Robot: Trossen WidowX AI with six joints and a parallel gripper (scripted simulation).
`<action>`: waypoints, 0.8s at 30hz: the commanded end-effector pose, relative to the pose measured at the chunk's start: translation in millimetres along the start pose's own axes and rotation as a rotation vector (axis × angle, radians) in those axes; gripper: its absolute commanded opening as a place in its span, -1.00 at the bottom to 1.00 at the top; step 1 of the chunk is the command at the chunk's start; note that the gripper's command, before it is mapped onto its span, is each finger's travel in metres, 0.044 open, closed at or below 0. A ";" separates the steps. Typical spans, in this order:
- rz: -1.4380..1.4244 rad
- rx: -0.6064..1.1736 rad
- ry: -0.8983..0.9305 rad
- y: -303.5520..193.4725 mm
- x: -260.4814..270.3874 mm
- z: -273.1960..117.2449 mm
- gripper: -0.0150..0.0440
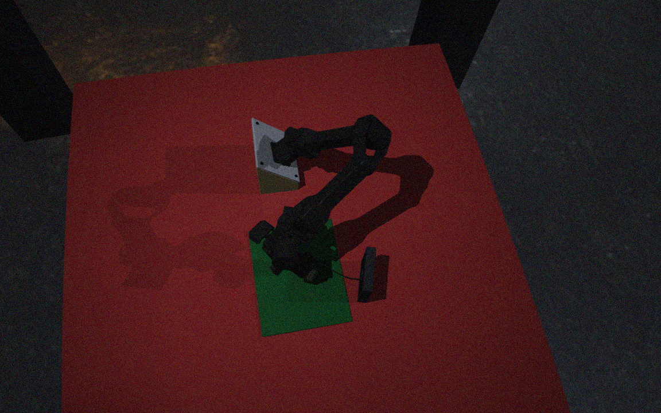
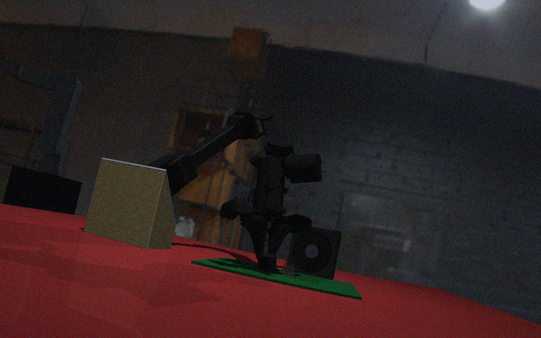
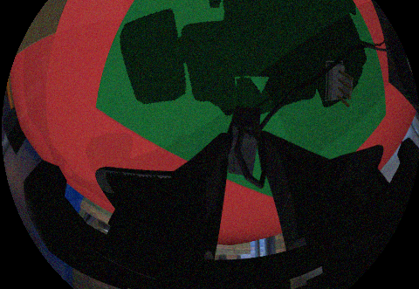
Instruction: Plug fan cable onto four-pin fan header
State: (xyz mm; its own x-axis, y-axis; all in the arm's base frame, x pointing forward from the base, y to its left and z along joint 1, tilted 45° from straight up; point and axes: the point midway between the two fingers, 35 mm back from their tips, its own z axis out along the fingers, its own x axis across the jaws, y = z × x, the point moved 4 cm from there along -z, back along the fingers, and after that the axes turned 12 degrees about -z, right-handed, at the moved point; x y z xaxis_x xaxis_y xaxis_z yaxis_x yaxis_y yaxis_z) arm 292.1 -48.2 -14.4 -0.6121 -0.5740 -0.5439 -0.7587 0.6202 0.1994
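Note:
My gripper (image 2: 267, 257) (image 3: 243, 138) points down and is shut on the fan plug (image 2: 266, 265) (image 3: 245, 154), a dark grey block low at the board's surface. The black cable (image 1: 345, 277) (image 3: 257, 183) loops beside the right finger in the wrist view and runs to the fan (image 1: 368, 272) (image 2: 334, 252), which stands upright beside the board. The four-pin header (image 3: 338, 81) (image 2: 289, 272) stands on the green board (image 1: 302, 308) (image 2: 331, 287) (image 3: 327, 138), apart from the plug, to its upper right in the wrist view. The arm hides plug and header in the top view.
A wedge-shaped block (image 1: 277, 180) (image 2: 123, 201) with a pale top plate (image 1: 271, 130) stands behind the board, under the arm's base in the top view. The red table (image 1: 168, 349) (image 2: 96, 302) surrounds the board. The arm's shadow darkens much of the board.

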 end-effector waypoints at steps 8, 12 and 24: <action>-0.005 0.010 0.000 -13.4 0.7 -32.3 -0.49; -0.004 0.010 0.000 -16.4 1.5 -44.5 -0.49; -0.002 0.008 -0.003 -21.6 4.5 -82.7 -0.49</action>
State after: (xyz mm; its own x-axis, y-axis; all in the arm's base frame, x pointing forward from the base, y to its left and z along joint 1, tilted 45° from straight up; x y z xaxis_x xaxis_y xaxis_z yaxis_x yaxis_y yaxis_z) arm 289.1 -97.2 36.3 -0.6119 -0.5695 -0.5488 -0.7584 0.6194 0.2029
